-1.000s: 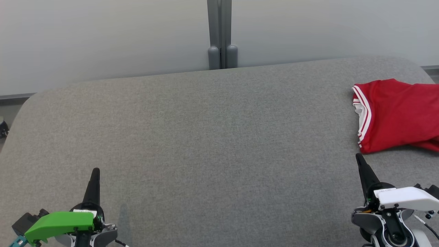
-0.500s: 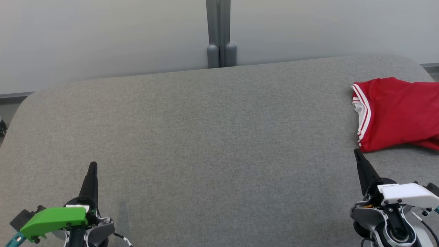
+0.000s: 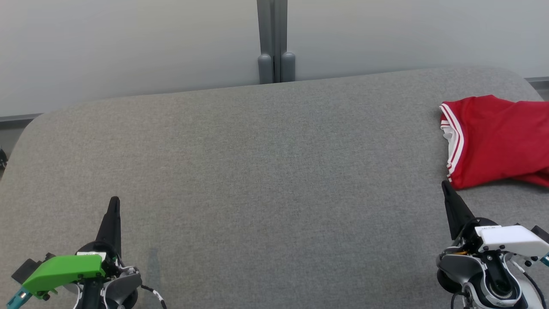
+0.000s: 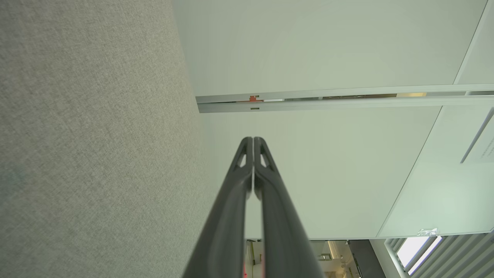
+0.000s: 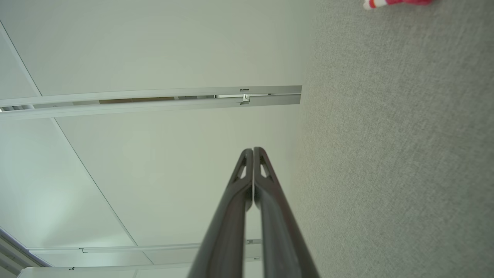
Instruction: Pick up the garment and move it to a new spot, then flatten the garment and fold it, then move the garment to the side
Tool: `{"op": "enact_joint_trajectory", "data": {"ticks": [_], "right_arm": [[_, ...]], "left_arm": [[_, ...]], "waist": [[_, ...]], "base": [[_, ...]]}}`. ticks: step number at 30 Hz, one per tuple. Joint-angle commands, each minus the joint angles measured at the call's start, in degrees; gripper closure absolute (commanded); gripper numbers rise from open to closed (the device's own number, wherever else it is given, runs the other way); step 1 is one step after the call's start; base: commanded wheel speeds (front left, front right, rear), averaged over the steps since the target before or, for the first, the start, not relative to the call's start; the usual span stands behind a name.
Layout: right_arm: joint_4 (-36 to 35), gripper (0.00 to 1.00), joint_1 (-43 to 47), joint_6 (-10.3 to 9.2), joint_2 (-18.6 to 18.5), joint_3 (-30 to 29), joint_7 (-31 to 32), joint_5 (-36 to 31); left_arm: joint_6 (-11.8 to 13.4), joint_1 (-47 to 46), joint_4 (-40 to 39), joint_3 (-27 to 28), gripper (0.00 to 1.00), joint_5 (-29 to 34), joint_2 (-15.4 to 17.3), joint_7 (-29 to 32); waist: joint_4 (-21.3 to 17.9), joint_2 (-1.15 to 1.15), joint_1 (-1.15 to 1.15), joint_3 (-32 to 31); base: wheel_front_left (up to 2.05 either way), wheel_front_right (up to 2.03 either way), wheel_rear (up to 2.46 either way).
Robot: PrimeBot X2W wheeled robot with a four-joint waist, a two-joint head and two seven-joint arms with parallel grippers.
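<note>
Lying folded at the right edge of the desk [image 3: 274,171], the red garment [image 3: 497,141] looks already moved aside. Both the left tool [image 3: 114,204] and the right tool [image 3: 446,188] sit closed and empty; nothing seems left

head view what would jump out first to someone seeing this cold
The red garment with white-striped trim stands out, lying at the far right of the wide grey padded surface. Next come the two shut grippers at the bottom corners. The left gripper carries a green cover and the right gripper a white cover, its tip close to the garment's near corner.
</note>
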Motion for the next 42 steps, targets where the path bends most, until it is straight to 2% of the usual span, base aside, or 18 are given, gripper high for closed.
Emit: {"op": "enact_joint_trajectory", "data": {"ticks": [1,42], "right_arm": [[0.1,1.00,-0.3,0.02,0.0,-0.1,0.2,0.3],[0.1,1.00,-0.3,0.02,0.0,-0.1,0.2,0.4]], "left_arm": [[-0.3,-0.7,0.1,0.3,1.00,-0.3,0.3,0.1],[-0.3,-0.7,0.1,0.6,1.00,0.1,0.0,0.4]], "waist": [[0.0,0.00,0.00,0.0],[0.0,0.00,0.00,0.0]], "base": [[0.00,0.00,0.00],[0.00,0.00,0.00]]}}
